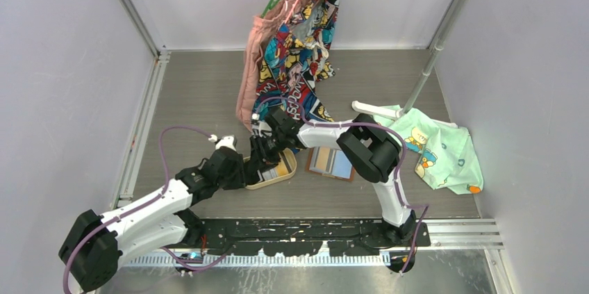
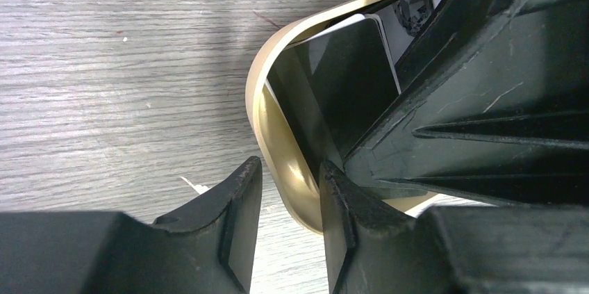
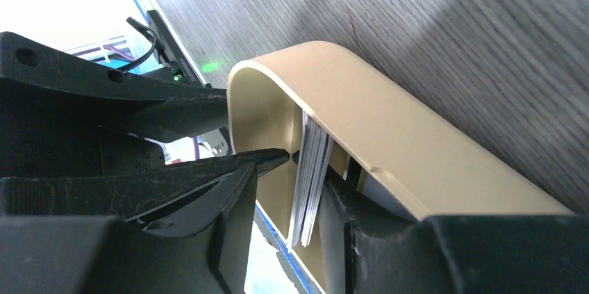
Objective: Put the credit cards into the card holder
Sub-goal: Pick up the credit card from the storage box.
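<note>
The credit cards point(image 1: 281, 167) lie in an oval light-wood tray point(image 1: 288, 177). Just right of it, the tan card holder point(image 1: 332, 162) lies open on the table. My right gripper point(image 1: 266, 147) reaches into the tray. In the right wrist view it point(image 3: 285, 193) is open around a stack of cards point(image 3: 311, 169) standing on edge and leaning against the right finger. My left gripper point(image 1: 249, 167) is at the tray's left end. In the left wrist view it point(image 2: 290, 190) is open, its jaws astride the tray rim point(image 2: 260, 78). A black card point(image 2: 351, 78) shows inside.
Patterned and pink clothes point(image 1: 295, 44) hang from a rack at the back. A metal rack pole point(image 1: 430, 51) slants down at the right, and a green printed cloth point(image 1: 437, 148) lies by its foot. Walls close in both sides.
</note>
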